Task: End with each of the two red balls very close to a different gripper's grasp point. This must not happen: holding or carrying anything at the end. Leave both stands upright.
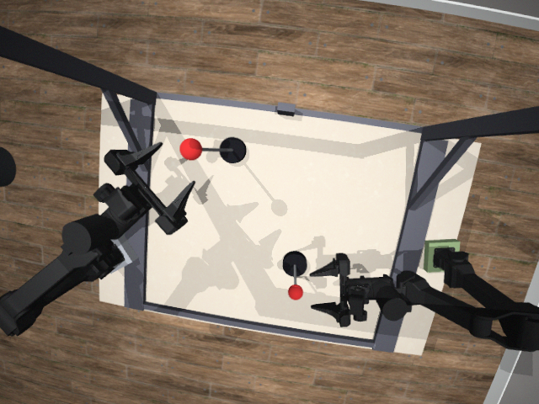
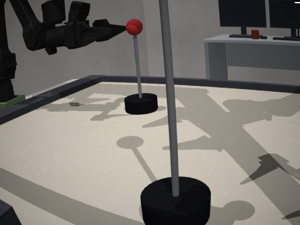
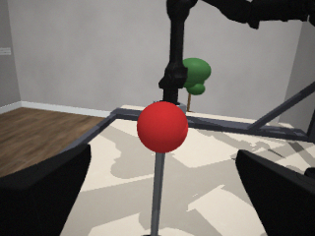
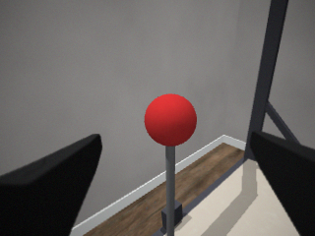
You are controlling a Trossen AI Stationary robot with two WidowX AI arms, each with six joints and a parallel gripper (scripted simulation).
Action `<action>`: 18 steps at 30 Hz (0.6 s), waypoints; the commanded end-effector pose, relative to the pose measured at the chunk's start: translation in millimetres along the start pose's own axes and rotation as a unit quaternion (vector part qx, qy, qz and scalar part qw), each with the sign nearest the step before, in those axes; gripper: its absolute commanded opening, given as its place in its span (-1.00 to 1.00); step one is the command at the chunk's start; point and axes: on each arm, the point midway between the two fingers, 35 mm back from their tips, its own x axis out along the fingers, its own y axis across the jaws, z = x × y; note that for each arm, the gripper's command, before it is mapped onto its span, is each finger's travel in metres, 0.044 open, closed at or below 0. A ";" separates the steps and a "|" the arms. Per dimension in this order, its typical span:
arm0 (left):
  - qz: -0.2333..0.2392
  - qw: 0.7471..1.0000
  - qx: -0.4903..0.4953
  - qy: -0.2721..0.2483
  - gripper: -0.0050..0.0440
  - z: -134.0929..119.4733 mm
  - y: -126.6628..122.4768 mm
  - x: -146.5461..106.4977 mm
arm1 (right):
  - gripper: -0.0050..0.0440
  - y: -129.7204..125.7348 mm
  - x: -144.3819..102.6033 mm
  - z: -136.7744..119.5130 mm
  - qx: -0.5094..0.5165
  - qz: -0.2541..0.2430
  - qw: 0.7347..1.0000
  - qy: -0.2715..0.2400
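Observation:
Two red balls sit on grey poles with black round bases, both upright. One ball (image 1: 189, 148) tops the tall stand (image 1: 232, 150), whose pole and base (image 2: 175, 202) fill the front of the exterior view; the ball is out of that view. My right gripper (image 1: 177, 163) is open, and this ball (image 4: 170, 119) is centred just ahead of its fingertips. The other ball (image 1: 296, 292) tops the shorter stand (image 1: 294, 263), also in the exterior view (image 2: 133, 26). My left gripper (image 1: 312, 290) is open, level with this ball (image 3: 162, 126), its fingertips (image 2: 121, 26) just short of it.
Dark frame beams rise from the table's left and right edges (image 1: 418, 209). A green block (image 1: 441, 256) carries the left arm's base. A small grey box (image 1: 285, 108) sits on the far table rim. A desk with monitors (image 2: 251, 48) stands beyond the table.

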 end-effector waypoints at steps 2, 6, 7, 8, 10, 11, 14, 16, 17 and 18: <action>-0.001 1.000 0.001 -0.014 1.00 10.9 0.3 17.1 | 1.00 0.5 13.4 13.0 0.001 0.001 1.000 -0.014; -0.001 1.000 0.001 -0.014 1.00 11.1 0.3 28.3 | 1.00 0.5 24.7 13.3 0.001 0.001 1.000 -0.014; -0.001 1.000 0.001 -0.014 1.00 11.1 0.3 29.7 | 1.00 0.5 28.4 13.1 0.001 0.001 1.000 -0.014; -0.001 1.000 0.001 -0.014 1.00 11.2 0.3 32.6 | 1.00 0.5 29.4 13.1 0.001 0.001 1.000 -0.014; -0.001 1.000 0.001 -0.014 1.00 11.4 0.3 36.0 | 1.00 0.5 32.1 13.2 0.001 0.001 1.000 -0.013; -0.001 1.000 0.001 -0.014 1.00 11.4 0.3 36.0 | 1.00 0.5 32.1 13.2 0.001 0.001 1.000 -0.013; -0.001 1.000 0.001 -0.015 1.00 11.8 0.4 47.0 | 1.00 0.5 42.4 13.5 0.001 0.001 1.000 -0.014; -0.001 1.000 0.001 -0.015 1.00 11.9 0.4 50.7 | 1.00 0.5 48.6 13.8 0.001 0.001 1.000 -0.014; -0.001 1.000 0.001 -0.015 1.00 12.1 0.4 53.8 | 1.00 0.5 49.6 13.8 0.001 0.001 1.000 -0.014; -0.001 1.000 0.001 -0.015 1.00 12.2 0.4 56.7 | 1.00 0.5 51.8 13.9 0.001 0.001 1.000 -0.014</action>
